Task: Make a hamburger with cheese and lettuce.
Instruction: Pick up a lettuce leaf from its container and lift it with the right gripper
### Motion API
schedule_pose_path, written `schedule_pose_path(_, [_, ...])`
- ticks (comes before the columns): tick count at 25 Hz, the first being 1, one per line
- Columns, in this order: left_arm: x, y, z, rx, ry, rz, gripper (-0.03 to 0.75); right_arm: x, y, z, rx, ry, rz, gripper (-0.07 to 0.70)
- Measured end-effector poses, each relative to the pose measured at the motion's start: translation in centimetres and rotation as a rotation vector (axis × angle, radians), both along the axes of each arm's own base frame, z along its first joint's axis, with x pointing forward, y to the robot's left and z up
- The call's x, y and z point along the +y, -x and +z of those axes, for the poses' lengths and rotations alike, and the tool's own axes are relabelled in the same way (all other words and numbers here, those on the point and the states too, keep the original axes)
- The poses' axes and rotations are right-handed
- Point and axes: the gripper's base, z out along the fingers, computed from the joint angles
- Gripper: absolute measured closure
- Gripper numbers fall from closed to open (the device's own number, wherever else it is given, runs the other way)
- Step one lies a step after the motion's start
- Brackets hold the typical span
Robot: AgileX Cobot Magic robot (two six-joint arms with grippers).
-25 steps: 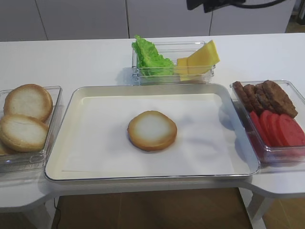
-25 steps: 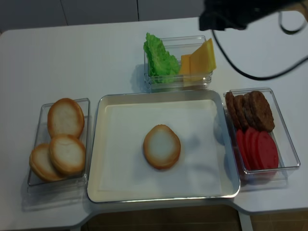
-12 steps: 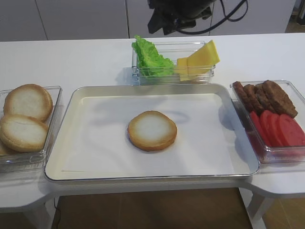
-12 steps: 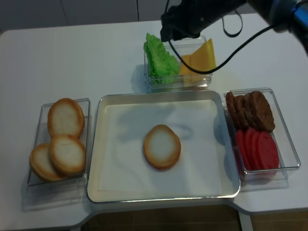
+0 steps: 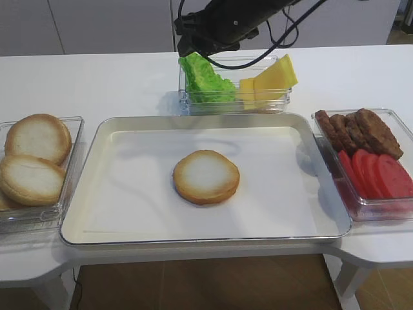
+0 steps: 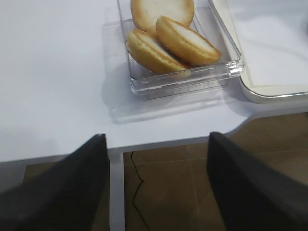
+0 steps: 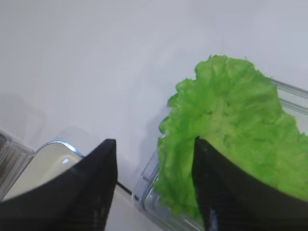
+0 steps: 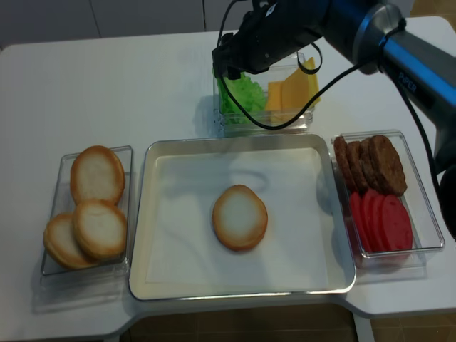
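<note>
Right gripper over the lettuce, jaws apart and empty: one finger against the leaf's near edge, the other out over bare bench beside the bin. Nothing clamped.

Lettuce standing in the left compartment of the clear bin behind the tray. Cheese in the right compartment of the same bin, slices leaning, apart from the gripper.

Hamburger so far one bun half, cut face up, near the middle of the tray on white paper. Nothing stacked on it.

Spare bun halves in a clear box left of the tray. Meat patties and tomato slices in a clear box right of the tray, patties at the back.

Left gripper off the front-left of the tray, near the bench edge just in front of the bun box. Jaws spread wide, empty.
</note>
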Motion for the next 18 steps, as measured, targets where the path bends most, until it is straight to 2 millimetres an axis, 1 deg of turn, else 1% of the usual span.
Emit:
schedule_pose_path(10, [0.0,0.0,0.0,0.000,0.000,0.000,0.237,0.4,-1.7,-2.1,-0.048,-0.017,-0.072,0.232])
schedule_pose_path(13, [0.0,0.0,0.0,0.000,0.000,0.000,0.237,0.4,-1.9,-2.4,-0.060,-0.021,-0.088,0.232])
schedule_pose_path(18, [0.0,0.0,0.0,0.000,0.000,0.000,0.237,0.3,-2.2,-2.2,-0.085,-0.031,-0.107,0.233])
